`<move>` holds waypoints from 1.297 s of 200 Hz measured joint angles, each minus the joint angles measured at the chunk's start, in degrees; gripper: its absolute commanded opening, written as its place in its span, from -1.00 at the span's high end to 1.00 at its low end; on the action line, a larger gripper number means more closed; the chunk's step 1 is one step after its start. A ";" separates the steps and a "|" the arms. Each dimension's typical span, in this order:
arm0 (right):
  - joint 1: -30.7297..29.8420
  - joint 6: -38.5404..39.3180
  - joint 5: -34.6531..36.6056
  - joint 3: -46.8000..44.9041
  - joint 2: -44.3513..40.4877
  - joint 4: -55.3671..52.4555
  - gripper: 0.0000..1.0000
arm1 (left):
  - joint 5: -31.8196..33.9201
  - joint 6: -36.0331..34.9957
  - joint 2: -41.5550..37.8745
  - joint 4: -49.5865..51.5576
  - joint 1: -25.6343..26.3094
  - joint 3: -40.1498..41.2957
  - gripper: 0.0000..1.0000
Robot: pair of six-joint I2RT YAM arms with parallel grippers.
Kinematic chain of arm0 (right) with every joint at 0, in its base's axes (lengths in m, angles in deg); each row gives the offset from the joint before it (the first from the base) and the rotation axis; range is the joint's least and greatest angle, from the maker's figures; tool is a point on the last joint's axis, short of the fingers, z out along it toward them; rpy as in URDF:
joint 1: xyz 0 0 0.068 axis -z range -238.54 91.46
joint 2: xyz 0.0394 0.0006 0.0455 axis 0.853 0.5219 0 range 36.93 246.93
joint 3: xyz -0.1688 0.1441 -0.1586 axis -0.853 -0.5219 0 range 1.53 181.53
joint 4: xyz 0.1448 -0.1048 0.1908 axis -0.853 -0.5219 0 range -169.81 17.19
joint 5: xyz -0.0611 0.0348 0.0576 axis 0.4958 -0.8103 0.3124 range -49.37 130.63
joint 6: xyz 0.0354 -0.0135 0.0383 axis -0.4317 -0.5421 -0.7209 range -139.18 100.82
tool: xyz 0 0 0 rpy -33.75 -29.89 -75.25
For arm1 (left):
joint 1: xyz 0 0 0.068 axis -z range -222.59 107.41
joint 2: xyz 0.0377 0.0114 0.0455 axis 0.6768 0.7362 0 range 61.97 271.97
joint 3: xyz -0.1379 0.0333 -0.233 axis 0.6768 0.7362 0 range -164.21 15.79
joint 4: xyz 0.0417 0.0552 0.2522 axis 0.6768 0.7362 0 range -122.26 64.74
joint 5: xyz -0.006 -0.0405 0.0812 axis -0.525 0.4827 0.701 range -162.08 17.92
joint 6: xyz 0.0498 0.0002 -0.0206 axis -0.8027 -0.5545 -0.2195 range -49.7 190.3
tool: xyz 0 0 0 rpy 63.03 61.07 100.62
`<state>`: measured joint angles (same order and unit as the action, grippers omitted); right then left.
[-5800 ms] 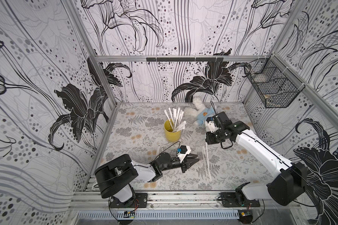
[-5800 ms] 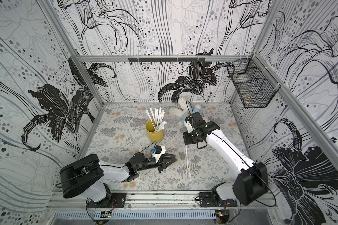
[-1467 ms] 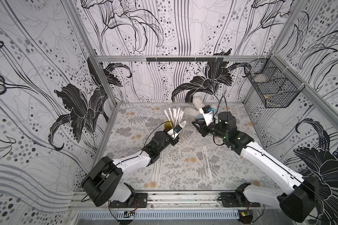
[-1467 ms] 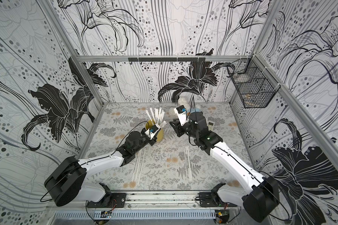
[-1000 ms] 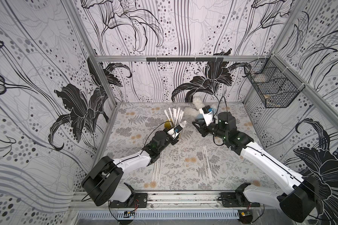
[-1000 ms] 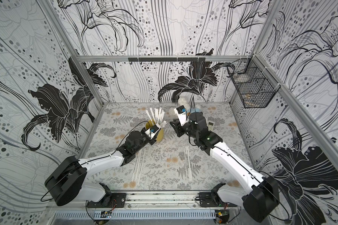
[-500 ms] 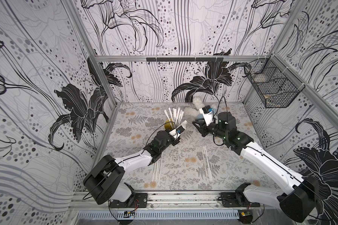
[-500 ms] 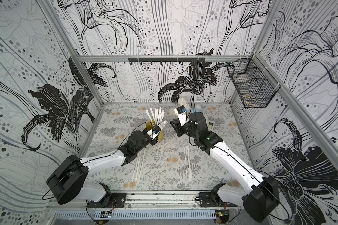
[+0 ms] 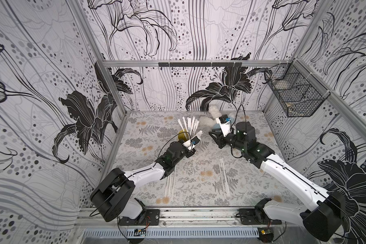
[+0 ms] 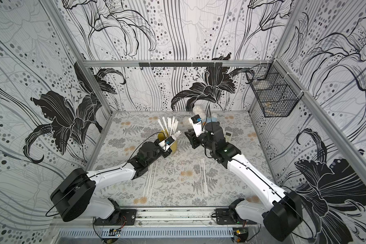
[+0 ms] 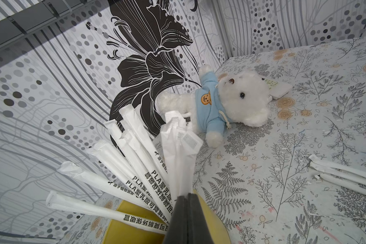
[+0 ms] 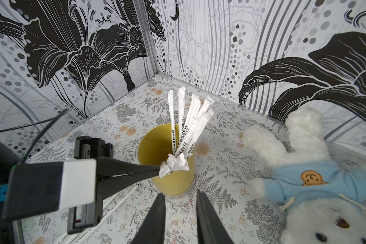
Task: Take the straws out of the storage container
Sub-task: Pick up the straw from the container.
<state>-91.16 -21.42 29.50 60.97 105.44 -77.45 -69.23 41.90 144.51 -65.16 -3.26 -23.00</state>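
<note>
The left tool (image 12: 160, 169) was closed tight on some straws (image 12: 188, 118) standing in the yellow storage container (image 12: 171, 181) on the table (image 12: 220, 169). The right tool (image 12: 180, 193) was half open, empty, just beside it.

left hand (image 12: 161, 169): clamped on straws (image 12: 187, 131) | cup (image 12: 173, 181): upright | right hand (image 12: 180, 193): parted near cup

White paper printed with large black lilies, grey dots and wavy lines covers the walls (image 9: 51, 63). They meet at aluminium corner posts (image 9: 112, 86). A grey rail (image 9: 131, 63) with a black strip of hooks crosses the back wall. A black wire basket (image 9: 296, 99) hangs on a side wall. The bench (image 9: 199, 190) is pale, patterned with grey ferns and tan blossoms, evenly lit. A metal track (image 9: 199, 215) borders its front edge.
</note>
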 measured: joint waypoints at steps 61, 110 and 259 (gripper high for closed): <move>0.00 0.02 0.09 -0.26 -0.92 0.07 0.43 | 0.37 0.02 -3.10 0.09 0.07 0.00 0.91; 0.00 0.17 0.26 -0.76 -1.81 0.02 0.43 | 0.00 -1.99 -3.85 2.32 0.72 -0.13 0.18; 0.00 0.20 1.09 -1.42 -2.16 0.02 0.43 | 1.53 -4.42 0.11 0.37 1.27 -0.85 0.89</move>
<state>-91.16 -21.22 30.59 59.55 103.28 -77.43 -67.70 37.48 144.62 -64.79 -1.99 -23.85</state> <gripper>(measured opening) 0.286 0.077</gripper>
